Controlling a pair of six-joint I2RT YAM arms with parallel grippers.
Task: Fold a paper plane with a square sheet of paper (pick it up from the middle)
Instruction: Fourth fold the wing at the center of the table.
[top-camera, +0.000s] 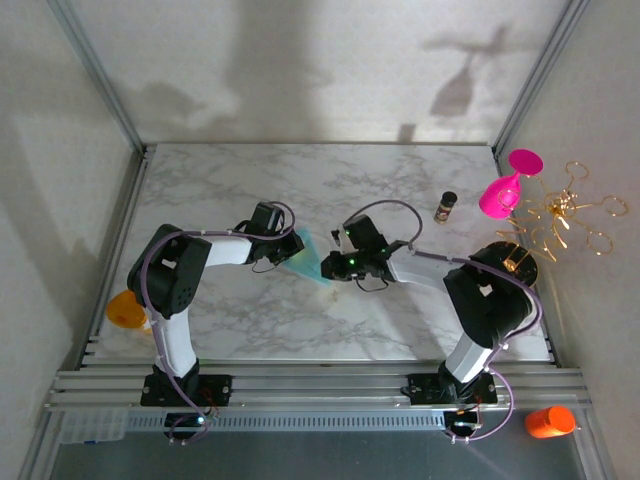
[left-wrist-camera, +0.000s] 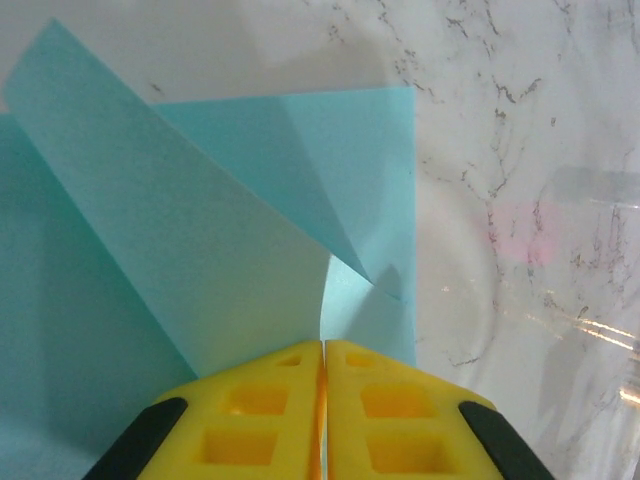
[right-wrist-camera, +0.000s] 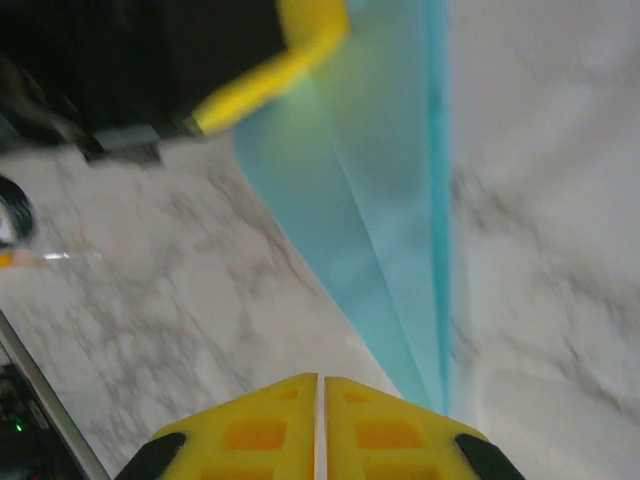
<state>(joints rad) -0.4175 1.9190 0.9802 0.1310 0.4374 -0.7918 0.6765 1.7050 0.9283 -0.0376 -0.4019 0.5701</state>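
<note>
Left hand (left-wrist-camera: 322, 346) pinches the teal paper (left-wrist-camera: 230, 250) — right hand (right-wrist-camera: 320, 380) closed beside it.

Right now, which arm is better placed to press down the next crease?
Right, probably. The left end effector is shut on a raised flap of the teal paper, so it is busy holding. The right end effector is shut, seemingly free, and sits by the paper's narrow end.

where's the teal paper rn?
In the top view, the partly folded teal sheet lies mid-way across the marble table, between the two grippers: the left gripper is shut on its left end and the right gripper is at its right tip.
</note>
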